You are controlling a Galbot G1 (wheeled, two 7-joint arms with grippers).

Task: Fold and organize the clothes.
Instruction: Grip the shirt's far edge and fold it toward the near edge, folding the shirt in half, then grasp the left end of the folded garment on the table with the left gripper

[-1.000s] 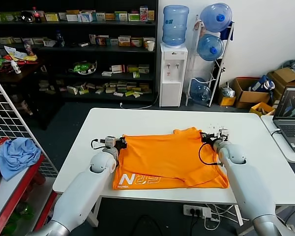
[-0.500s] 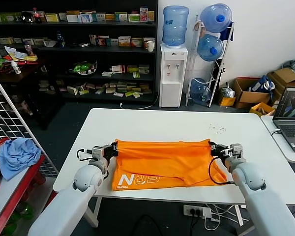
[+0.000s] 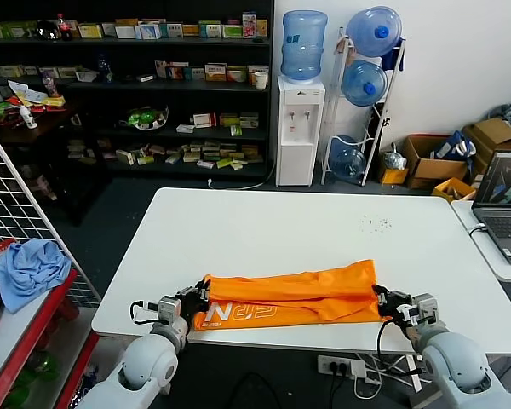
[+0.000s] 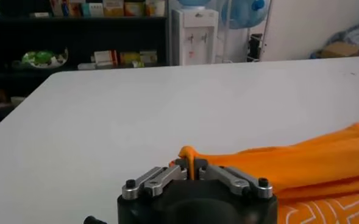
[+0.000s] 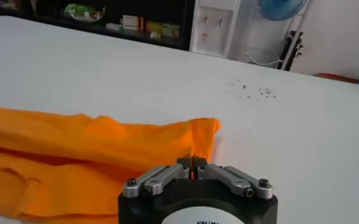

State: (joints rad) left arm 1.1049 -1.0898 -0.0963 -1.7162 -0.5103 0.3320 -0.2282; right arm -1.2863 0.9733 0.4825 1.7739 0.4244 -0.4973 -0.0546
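Fold drawn to the table's [image 3: 264, 223] near edge. Left gripper [image 3: 194, 300] and right gripper [image 3: 391, 306] each pinch one end of the T-shirt [image 3: 289, 296], now a narrow band along that edge. Lower both ends level, keeping the fabric taut, before letting go; beyond, bare tabletop.

Orange T-shirt [image 3: 289, 300] lies folded into a long band, lettering showing.

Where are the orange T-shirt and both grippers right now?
orange T-shirt [image 3: 289, 294], head view, middle of the folded fabric.
left gripper [image 4: 191, 168], left wrist view, between its fingertips.
right gripper [image 5: 194, 165], right wrist view, between its fingertips.
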